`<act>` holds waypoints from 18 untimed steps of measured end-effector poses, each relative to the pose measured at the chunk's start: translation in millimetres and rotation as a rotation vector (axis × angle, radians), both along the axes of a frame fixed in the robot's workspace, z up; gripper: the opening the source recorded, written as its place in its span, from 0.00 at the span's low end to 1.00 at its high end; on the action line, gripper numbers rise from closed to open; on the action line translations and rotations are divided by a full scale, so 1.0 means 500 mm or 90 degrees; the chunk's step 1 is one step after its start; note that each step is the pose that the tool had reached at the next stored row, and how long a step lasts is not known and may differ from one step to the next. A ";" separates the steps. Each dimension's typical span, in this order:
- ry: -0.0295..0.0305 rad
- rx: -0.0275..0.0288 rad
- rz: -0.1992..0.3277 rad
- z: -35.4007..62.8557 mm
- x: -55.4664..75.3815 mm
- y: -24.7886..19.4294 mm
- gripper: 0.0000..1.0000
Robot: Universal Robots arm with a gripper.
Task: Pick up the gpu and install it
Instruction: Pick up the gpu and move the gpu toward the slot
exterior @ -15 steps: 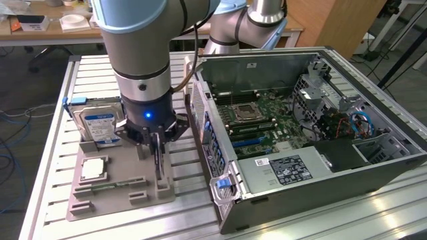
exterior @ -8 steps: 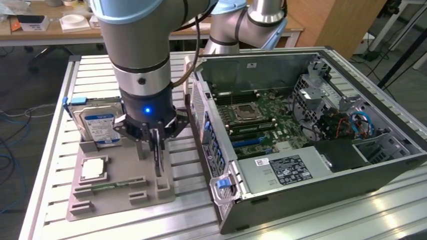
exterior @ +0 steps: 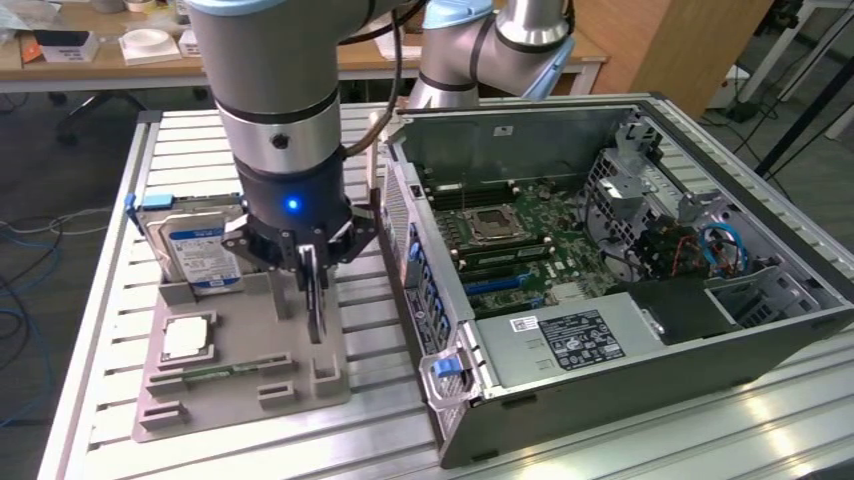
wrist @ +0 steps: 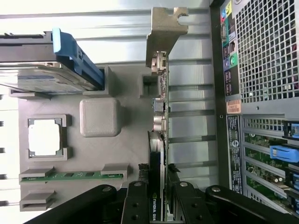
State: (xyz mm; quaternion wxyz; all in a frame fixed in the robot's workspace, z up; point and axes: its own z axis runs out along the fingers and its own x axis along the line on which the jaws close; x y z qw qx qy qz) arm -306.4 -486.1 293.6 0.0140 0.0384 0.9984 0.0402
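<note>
**GPU in the tool's grip at the parts holder**

Your tool [exterior: 310, 288] [wrist: 158, 179] is closed on the gpu [exterior: 316, 318] [wrist: 156, 149]. In the wrist view one finger [wrist: 135, 205] lies against each flat face of the card.

The gpu stands upright on its long edge, along the side of the grey holder [exterior: 320, 385] [wrist: 131, 140] that faces the computer case [exterior: 534, 135] [wrist: 266, 46]. Its silver end bracket [wrist: 164, 28] reaches past the holder's end. You cannot tell from either view whether the card's lower edge is seated in the holder's slot or has just cleared it.

On the holder:
- The hard drive [exterior: 198, 250] [wrist: 42, 70], with a blue-and-white label, stands on edge at the side away from the gpu.
- The square CPU chip [exterior: 187, 338] [wrist: 44, 140] lies flat in its recess.
- A green memory stick [exterior: 220, 372] [wrist: 70, 176] lies in a slot beside the chip.

The holder rests on the slatted bench [exterior: 100, 300]. The case stands just beside it with its side panel off.
</note>
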 end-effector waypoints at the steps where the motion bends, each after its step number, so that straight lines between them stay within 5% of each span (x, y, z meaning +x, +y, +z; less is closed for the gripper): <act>1: 0.0000 0.0013 0.000 0.003 0.000 -0.0001 0.26; 5: -0.0001 0.0085 0.000 0.015 0.000 -0.0002 0.26; 13: -0.0001 0.0086 0.000 0.056 0.000 -0.0002 0.26; 18: -0.0002 0.0088 0.000 0.063 0.000 -0.0002 0.26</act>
